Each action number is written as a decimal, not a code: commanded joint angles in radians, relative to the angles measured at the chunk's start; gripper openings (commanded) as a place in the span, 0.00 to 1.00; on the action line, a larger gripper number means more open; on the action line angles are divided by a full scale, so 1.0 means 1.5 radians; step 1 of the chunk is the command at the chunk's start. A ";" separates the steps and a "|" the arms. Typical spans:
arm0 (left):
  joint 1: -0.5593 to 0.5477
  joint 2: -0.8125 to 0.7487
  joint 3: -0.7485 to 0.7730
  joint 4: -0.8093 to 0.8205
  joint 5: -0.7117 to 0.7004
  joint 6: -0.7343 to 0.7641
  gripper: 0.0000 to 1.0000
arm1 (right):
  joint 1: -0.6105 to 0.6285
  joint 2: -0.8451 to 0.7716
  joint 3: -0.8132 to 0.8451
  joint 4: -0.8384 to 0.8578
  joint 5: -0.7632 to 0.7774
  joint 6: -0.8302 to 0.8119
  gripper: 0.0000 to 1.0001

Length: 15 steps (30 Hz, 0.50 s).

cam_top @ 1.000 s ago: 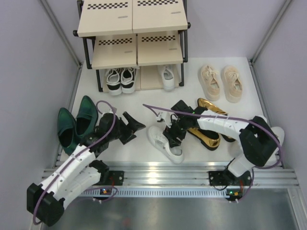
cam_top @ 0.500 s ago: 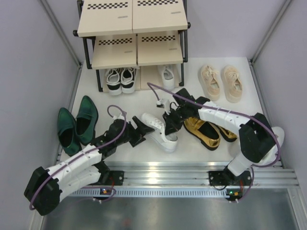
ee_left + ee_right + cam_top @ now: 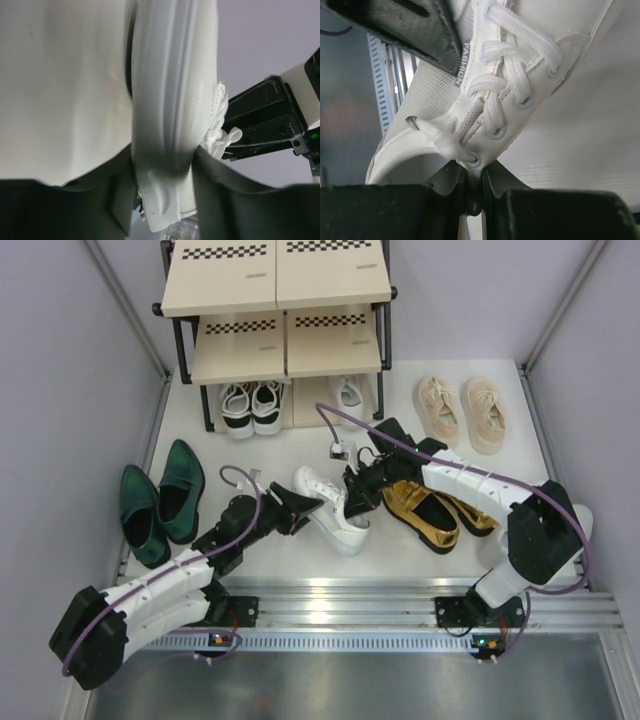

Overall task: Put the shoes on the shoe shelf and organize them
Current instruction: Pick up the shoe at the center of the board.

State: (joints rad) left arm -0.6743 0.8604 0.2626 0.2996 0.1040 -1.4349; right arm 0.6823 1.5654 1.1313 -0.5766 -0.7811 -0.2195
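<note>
**Overhead view.** The camera sat fixed above and behind both arm bases. It looked down and forward across the white table [image 3: 275, 450] to the black-framed, beige-boarded shoe shelf [image 3: 275, 280], and its view was wide and distant.

**Left wrist view.** The camera sat behind the left gripper [image 3: 297, 505] and sighted along its fingers, very near the sole edge of the white lace-up shoe [image 3: 170, 100].

**Right wrist view.** The camera sat behind the right gripper [image 3: 350, 498], equally near that shoe's laces.

All three views shared this shoe. Each wrist view also caught the opposite gripper beyond it.
</note>
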 commanded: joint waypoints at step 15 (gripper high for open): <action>0.123 -0.071 0.004 0.010 0.101 0.102 0.00 | -0.070 -0.160 0.071 -0.281 -0.049 -0.636 0.82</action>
State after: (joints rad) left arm -0.5468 0.7868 0.2226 0.2615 0.1432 -1.3430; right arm 0.6392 1.3956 1.1843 -0.7792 -0.7776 -0.8280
